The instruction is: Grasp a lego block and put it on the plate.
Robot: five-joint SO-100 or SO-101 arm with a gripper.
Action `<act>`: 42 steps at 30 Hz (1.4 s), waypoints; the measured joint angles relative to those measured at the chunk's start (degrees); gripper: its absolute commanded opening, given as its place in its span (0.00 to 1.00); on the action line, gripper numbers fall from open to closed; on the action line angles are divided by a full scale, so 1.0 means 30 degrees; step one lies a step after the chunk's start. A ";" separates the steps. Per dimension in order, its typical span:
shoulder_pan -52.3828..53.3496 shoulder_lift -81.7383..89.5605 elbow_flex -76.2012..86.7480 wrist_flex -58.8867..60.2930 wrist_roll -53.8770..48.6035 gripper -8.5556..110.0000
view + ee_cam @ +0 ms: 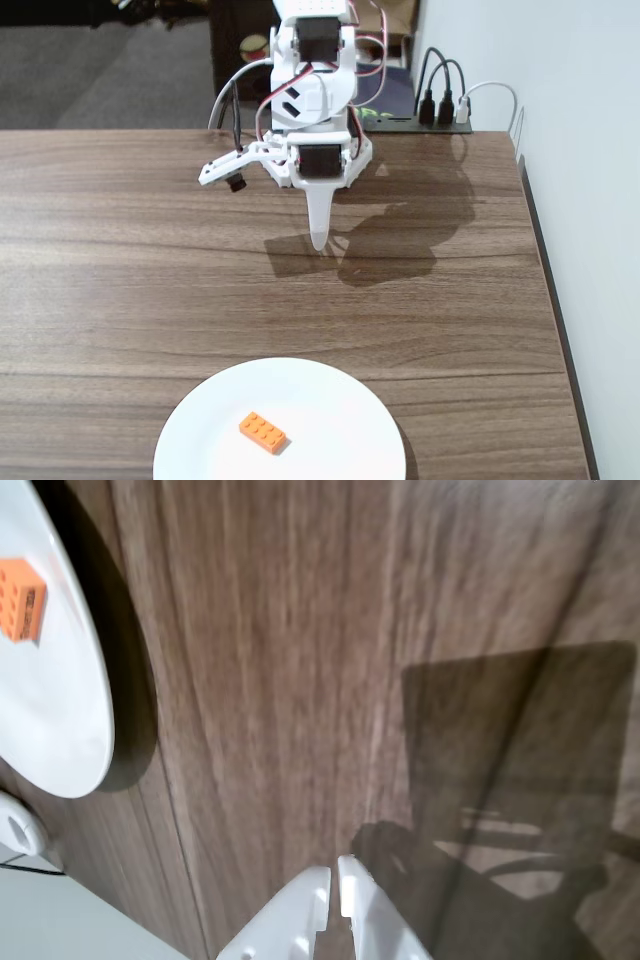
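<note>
Fixed view, left to right: I see bare brown wood table (120,260) on the left, the white arm (315,100) folded at the far edge in the centre, and a black power strip (440,118) with plugged cables against the wall to the right. Only this view gives me the arm's body, the plugs and the full width of the plate (340,405), which sits at the near edge, cut off by the frame bottom.

Wrist view, left to right: the plate (60,730) curves in at the left edge, then wood grain, then the arm's dark shadow on the right. Only here do I get the fingertips close up.

The lego block (263,432) lies flat on the plate, studs up, left of the plate's centre. In the fixed view its long axis runs on a diagonal, from upper left to lower right. In the wrist view only one end of the lego block (22,600) shows, at the far left edge, so I cannot read its axis there.

The gripper (320,240) points down over the table, well apart from the plate. In the wrist view the gripper (335,888) has its two white tips nearly together, only a thin slit between them, nothing held. I cannot tell whether the tips touch the wood.
</note>
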 measured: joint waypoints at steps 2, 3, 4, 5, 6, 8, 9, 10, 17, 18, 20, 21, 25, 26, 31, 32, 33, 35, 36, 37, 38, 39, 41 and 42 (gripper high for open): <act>-0.0205 0.0410 0.0146 0.0498 -0.0059 0.08; -0.0029 0.0732 0.0176 0.0674 -0.0059 0.08; 0.0029 0.0996 0.0264 0.0820 -0.0059 0.08; -0.0088 0.1260 0.0352 0.0967 -0.0059 0.08; -0.0234 0.1582 0.0381 0.1113 -0.0088 0.08; -0.0146 0.2080 0.0527 0.1377 -0.0117 0.08; -0.0088 0.2256 0.0527 0.1465 -0.0117 0.08; -0.0029 0.2520 0.0557 0.1582 -0.0117 0.08; -0.0205 0.4307 0.0967 0.2490 -0.0146 0.08; -0.0176 0.4600 0.0996 0.2607 -0.0146 0.08; -0.0176 0.5098 0.1025 0.2783 -0.0146 0.08; -0.0205 0.5156 0.1025 0.2812 -0.0146 0.08; -0.0205 0.5361 0.1025 0.2871 -0.0146 0.08; -0.0205 0.5479 0.1084 0.2988 -0.0146 0.08; -0.0176 0.6973 0.1377 0.3838 -0.0146 0.08; -0.0176 0.7002 0.1377 0.3867 -0.0146 0.08; -0.0176 0.7090 0.1377 0.3896 -0.0146 0.08; -0.0176 0.7090 0.1377 0.3896 -0.0146 0.08; -0.0176 0.7090 0.1377 0.3896 -0.0146 0.08; -0.0176 0.7090 0.1377 0.3896 -0.0146 0.08; -0.0176 0.7090 0.1377 0.3896 -0.0146 0.08; -0.0176 0.7090 0.1377 0.3896 -0.0146 0.08; -0.0176 0.7090 0.1377 0.3896 -0.0146 0.08; -0.0176 0.7090 0.1377 0.3896 -0.0146 0.08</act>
